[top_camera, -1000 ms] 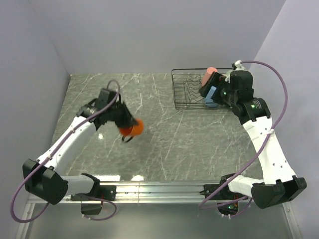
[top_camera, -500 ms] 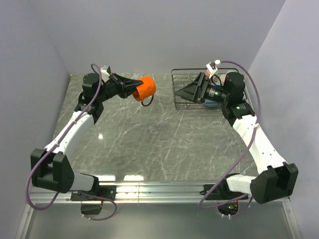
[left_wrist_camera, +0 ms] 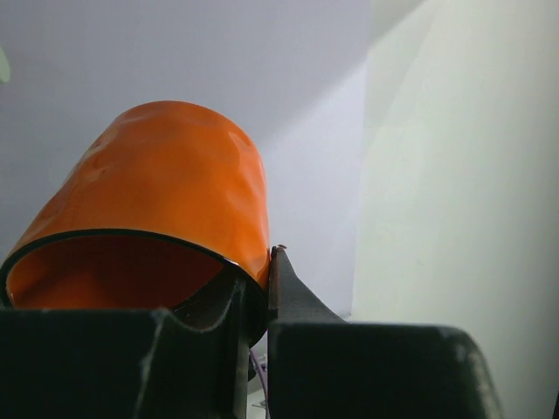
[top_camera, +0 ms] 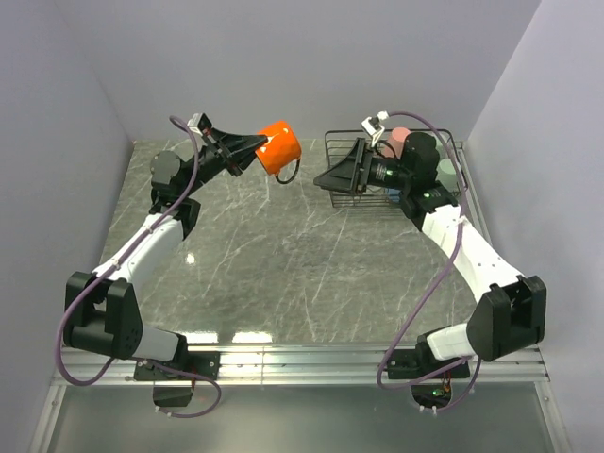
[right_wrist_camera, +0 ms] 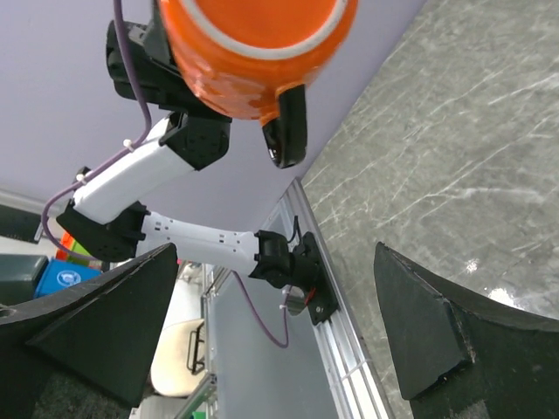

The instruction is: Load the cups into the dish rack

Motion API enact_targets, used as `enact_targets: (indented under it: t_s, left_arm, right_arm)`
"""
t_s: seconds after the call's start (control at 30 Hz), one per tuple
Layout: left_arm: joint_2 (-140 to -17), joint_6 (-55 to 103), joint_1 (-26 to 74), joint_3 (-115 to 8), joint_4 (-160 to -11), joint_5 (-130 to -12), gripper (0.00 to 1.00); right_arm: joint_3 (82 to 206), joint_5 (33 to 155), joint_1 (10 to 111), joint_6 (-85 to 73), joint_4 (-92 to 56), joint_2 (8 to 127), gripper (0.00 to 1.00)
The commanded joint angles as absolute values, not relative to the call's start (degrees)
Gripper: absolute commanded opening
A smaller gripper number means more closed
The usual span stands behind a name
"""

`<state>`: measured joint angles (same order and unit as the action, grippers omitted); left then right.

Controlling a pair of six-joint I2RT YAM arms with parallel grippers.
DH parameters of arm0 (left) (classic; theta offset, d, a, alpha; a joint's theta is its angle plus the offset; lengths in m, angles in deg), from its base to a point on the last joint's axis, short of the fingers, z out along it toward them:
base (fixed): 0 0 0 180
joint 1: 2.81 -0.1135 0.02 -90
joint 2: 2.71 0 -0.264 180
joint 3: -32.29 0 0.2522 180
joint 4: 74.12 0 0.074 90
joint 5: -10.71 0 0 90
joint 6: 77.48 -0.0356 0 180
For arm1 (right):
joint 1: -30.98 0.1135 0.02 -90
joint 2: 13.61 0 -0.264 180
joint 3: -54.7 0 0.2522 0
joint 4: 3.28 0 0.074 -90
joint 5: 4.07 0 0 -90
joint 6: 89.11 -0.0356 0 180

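Orange mug aloft, axis near-level, base toward dish rack. My left claw pinches its rim; right claw wide.

Pale walls, perhaps lilac, around marbled tabletop.

The left gripper pinches the orange mug's rim; a pale wall fills the background.

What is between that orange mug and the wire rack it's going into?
The right gripper, jaws wide open, hangs at the side of the dish rack nearest the orange mug, which the left gripper holds aloft. Nothing else visible lies between them.
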<state>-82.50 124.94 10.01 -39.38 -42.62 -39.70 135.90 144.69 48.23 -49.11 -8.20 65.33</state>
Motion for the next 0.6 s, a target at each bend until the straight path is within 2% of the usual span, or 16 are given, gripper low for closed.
enact_targets:
  t_s: [0.0, 0.23, 0.37, 0.43, 0.57]
  left_arm:
    - [-81.7, 136.7, 11.0, -41.8, -33.9, -39.0, 0.0]
    - [-81.6, 136.3, 13.3, -40.9, -34.1, -39.9, 0.0]
    - [-82.9, 136.5, 14.5, -42.1, -34.1, -40.5, 0.0]
    - [-83.4, 136.7, 15.3, -42.9, -33.5, -40.7, 0.0]
    - [-84.2, 137.0, 16.1, -43.4, -33.0, -41.6, 0.0]
  right_arm:
    - [138.2, 144.5, 50.0, -48.5, -3.9, 65.8, 1.0]
    - [142.5, 144.2, 52.6, -50.4, -0.4, 71.7, 0.99]
    - [143.6, 143.4, 53.6, -51.7, 1.8, 73.4, 0.94]
    - [144.0, 143.3, 54.3, -53.2, 4.5, 74.5, 0.89]
    - [144.1, 143.2, 55.0, -55.0, 6.9, 75.5, 0.62]
